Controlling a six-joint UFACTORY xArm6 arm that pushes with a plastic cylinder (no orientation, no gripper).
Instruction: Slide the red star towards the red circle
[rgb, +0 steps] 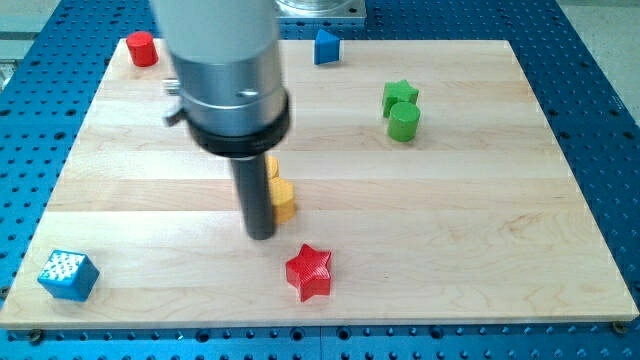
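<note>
The red star lies near the view's bottom, a little left of centre. The red circle, a short cylinder, stands at the board's top left corner. My tip rests on the board just up and left of the red star, a small gap apart from it. The rod stands right in front of two yellow blocks and hides part of them.
A blue block sits at the top edge. A green star touches a green cylinder at the upper right. A blue cube with white dots sits at the bottom left corner. The wooden board lies on a blue perforated table.
</note>
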